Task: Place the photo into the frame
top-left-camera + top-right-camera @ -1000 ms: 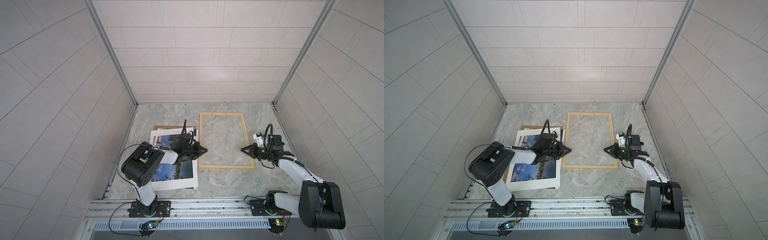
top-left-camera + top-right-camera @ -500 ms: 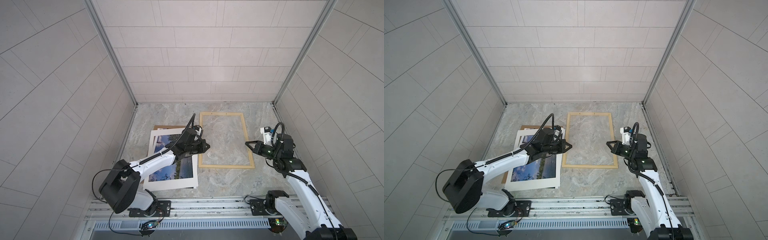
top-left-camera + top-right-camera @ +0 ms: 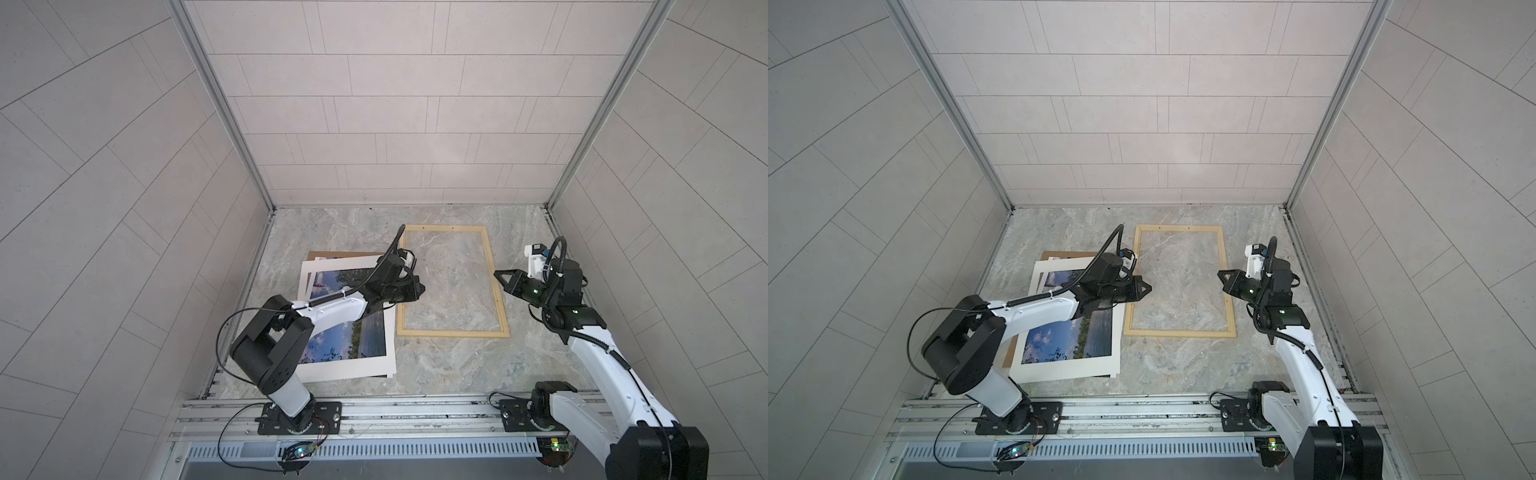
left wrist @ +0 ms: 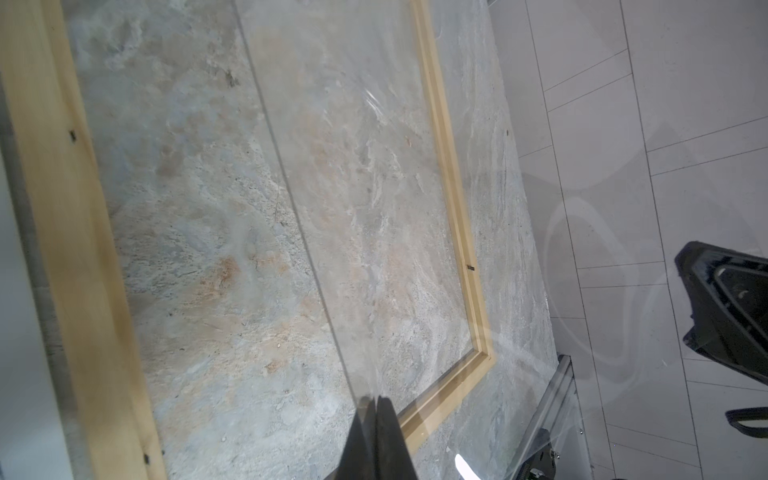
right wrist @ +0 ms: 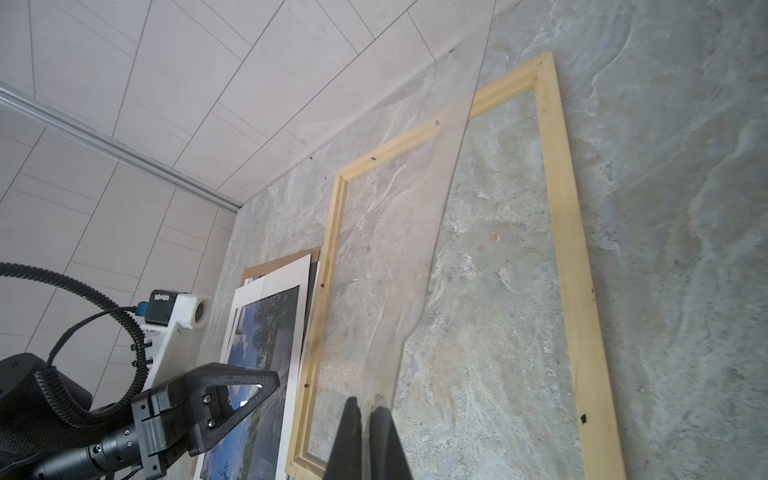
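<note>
1. Nearest to the robot's bases, the photo (image 3: 357, 338) lies flat and face up on the left side of the surface (image 3: 457, 374). It rests on a brown backing board (image 3: 328, 254), whose far edge shows beyond it. Its long axis runs roughly from 6 to 12 o'clock, a little turned.
2. A bit farther, the left end effector (image 3: 417, 286) hangs near the photo's right edge, over the left bar of the frame. It is clenched. In the left wrist view its tips appear to pinch the edge of a clear sheet (image 4: 415, 208). From it, the photo lies at about 7 o'clock and lower.
3. At nearly the same depth, the right end effector (image 3: 498, 274) is also clenched. In the right wrist view it seems to hold the opposite edge of the same sheet. The photo lies at 9 o'clock from it, well apart, across the whole frame.
4. The frame (image 3: 453, 331) lies flat with its long axis from 6 to 12 o'clock, nearly parallel to the photo. Only the surface shows through its opening, so the photo is not yet inside. The photo lies just beside its left bar.
5. I judge that the left arm is the nearer one to the photo. The photo needs to travel toward 3 o'clock with only a small turn. Both end effectors are busy with the sheet, so I think it must be set down first.
</note>
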`<move>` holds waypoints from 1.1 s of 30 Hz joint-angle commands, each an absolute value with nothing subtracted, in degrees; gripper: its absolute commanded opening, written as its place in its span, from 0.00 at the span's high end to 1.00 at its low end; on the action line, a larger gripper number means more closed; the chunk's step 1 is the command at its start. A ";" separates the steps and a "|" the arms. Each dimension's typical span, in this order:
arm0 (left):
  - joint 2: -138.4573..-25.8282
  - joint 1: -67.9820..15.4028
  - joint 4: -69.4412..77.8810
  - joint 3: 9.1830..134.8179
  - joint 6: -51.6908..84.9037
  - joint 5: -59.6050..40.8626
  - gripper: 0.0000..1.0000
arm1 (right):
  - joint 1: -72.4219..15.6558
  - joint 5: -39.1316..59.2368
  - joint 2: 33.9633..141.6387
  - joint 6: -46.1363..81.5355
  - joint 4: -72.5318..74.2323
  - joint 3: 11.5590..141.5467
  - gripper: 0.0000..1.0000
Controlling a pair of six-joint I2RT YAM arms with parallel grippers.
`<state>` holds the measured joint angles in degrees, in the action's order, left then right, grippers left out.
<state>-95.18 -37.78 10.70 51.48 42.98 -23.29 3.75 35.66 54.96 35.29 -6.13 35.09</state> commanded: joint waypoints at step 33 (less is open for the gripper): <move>-101.64 -36.46 23.65 42.93 51.22 -29.00 1.00 | 4.09 38.38 57.89 32.94 -9.89 28.85 1.00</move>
